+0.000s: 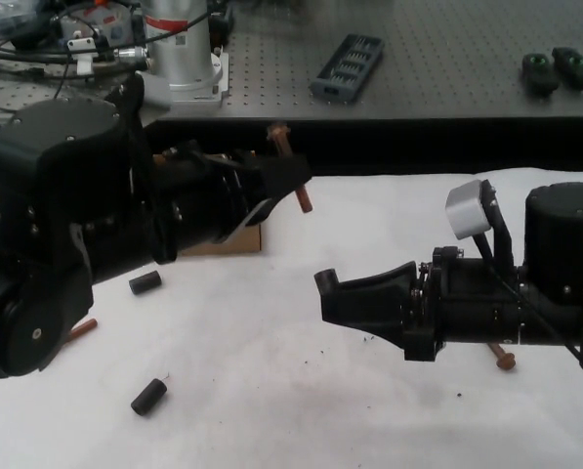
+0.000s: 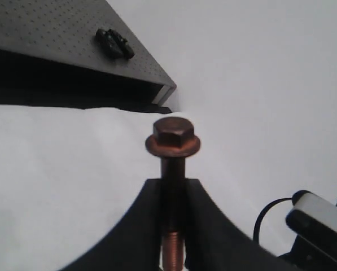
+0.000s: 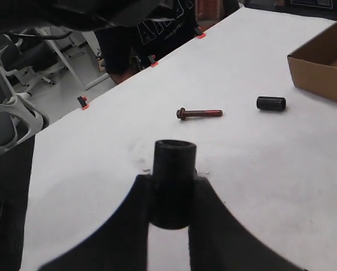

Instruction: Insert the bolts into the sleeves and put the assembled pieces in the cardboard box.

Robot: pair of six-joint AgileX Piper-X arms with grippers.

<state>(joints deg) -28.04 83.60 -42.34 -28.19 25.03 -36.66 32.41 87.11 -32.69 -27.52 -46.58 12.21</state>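
White cloth (image 1: 271,391) under level arms (image 1: 66,225), left claw (image 2: 173,189) around bolt (image 2: 173,141), right claw (image 3: 173,186) around sleeve (image 3: 174,164).

The left jaws hold a tilted bolt (image 1: 303,199) above the white worktop (image 1: 301,410), where two black sleeves (image 1: 145,283) (image 1: 148,396) lie apart.

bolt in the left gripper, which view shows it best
Left wrist view: the bolt sits close up between the left gripper fingers, hex head clear. High view catches its two ends past the fingers. Right wrist view has a different, loose bolt.
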